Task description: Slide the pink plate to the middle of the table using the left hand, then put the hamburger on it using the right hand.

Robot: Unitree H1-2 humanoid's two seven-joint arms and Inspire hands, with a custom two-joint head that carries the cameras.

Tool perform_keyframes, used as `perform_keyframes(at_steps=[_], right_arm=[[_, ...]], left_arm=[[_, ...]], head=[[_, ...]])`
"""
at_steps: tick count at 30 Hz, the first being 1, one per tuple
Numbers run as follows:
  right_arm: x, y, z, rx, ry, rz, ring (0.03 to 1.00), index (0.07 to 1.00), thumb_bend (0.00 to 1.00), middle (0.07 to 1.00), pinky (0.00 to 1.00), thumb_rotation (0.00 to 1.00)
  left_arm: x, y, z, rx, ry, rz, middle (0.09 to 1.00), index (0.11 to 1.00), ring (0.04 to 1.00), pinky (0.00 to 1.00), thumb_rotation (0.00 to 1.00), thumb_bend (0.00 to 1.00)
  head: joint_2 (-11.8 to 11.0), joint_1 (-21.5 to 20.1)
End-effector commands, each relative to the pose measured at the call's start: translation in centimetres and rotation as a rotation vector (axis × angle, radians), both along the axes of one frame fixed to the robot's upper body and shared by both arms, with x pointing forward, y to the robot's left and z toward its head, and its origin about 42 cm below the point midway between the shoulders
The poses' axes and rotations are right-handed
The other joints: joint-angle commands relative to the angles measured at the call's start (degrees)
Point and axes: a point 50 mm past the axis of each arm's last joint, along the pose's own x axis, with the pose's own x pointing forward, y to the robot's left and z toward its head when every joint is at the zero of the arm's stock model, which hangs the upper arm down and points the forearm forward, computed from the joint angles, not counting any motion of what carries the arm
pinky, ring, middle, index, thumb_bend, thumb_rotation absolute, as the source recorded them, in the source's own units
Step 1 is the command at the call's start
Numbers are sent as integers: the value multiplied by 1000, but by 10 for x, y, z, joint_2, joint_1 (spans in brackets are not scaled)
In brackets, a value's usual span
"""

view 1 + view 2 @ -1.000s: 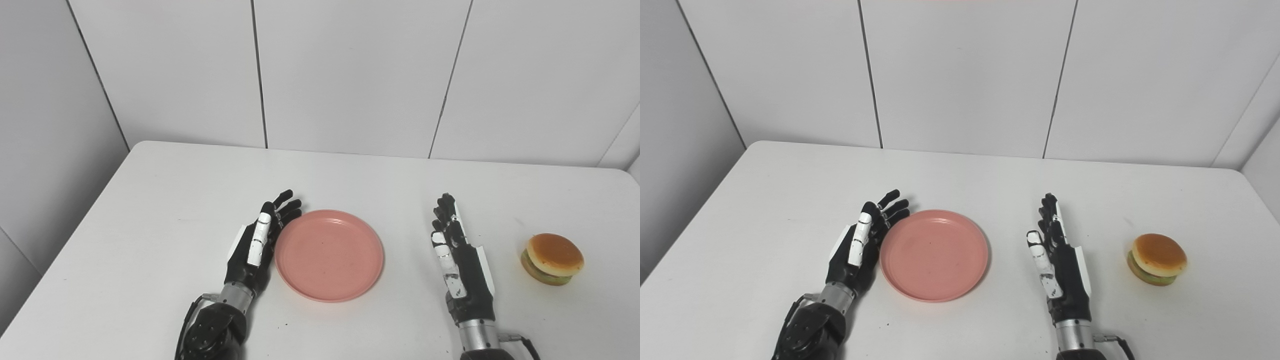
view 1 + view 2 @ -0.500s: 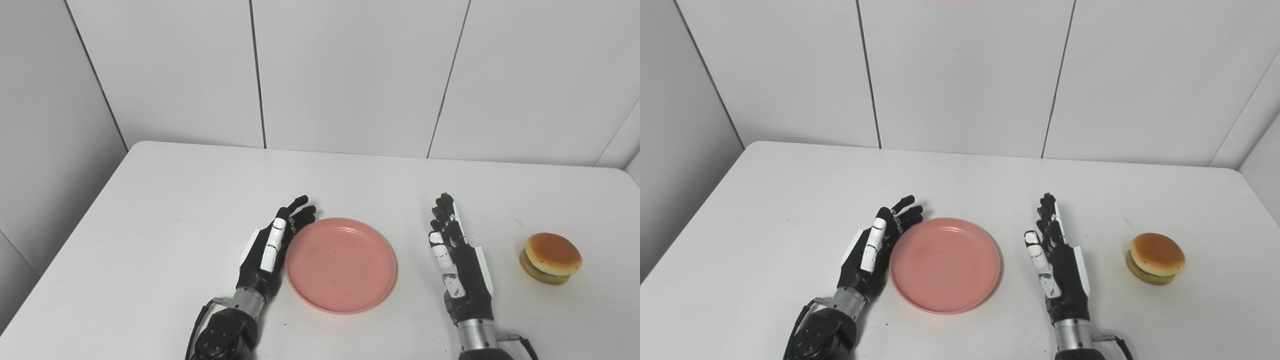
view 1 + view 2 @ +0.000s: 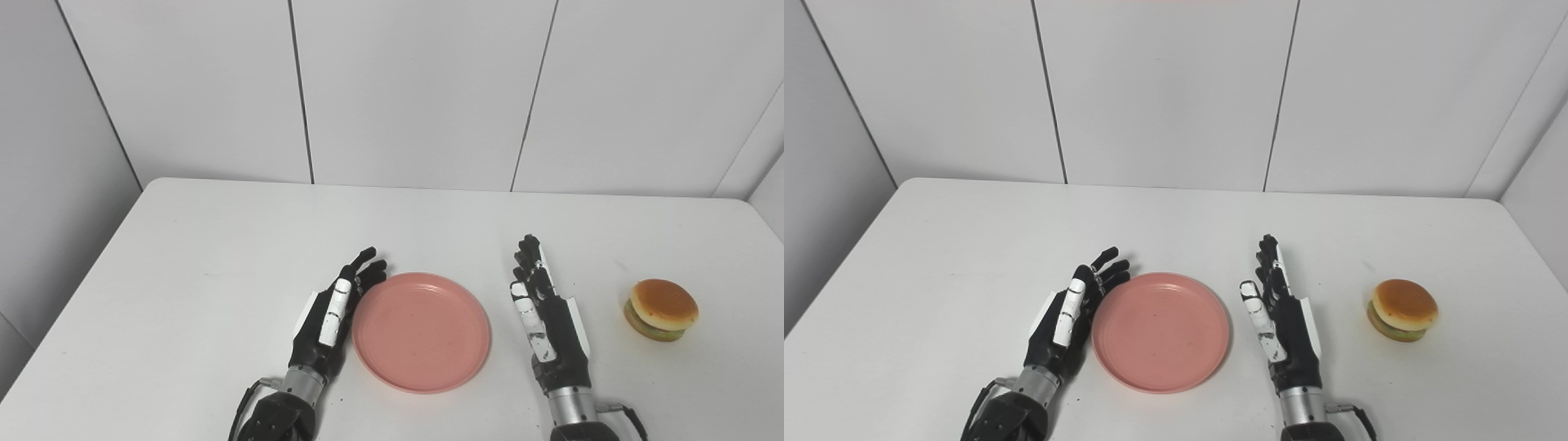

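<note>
the left hand (image 3: 331,321) lies edge-on by the near edge of the bench (image 3: 214,245), fingers partly bent and a little apart, holding nothing; its palm side sits against the left rim of the plate (image 3: 421,331). the right hand (image 3: 546,318) stands the same way, fingers stretched out and holding nothing, just beside the plate's right rim but apart from it. the two views show nearly the same scene; the right eye view takes in more of the bench's far right corner and the side wall there, and shows the gap between the right hand and the plate a little narrower. the hands are black with white panels and metal wrists. the plate is round, shallow, smooth pink, with a raised rim, sitting near the middle of the near edge. the hamburger (image 3: 661,309) has a glossy tan bun over a green layer and rests toward the right edge, well apart from the right hand. the bench is matte white with rounded corners.
</note>
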Motion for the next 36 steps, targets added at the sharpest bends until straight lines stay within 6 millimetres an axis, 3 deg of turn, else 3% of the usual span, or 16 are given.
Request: perform_keyframes(at_steps=[1, 36], right_arm=[[-22, 4, -40, 17, 148, -5, 1000, 1000, 648, 1000, 1000, 842], [-22, 3, -37, 20, 149, -2, 1000, 1000, 644, 1000, 1000, 827]], left_arm=[[-16, -4, -29, -9, 124, -15, 887, 891, 901, 932, 1000, 566], [-13, 3, -31, 28, 75, 100, 1000, 1000, 1000, 1000, 1000, 547]], head=[[1, 0], [7, 1]])
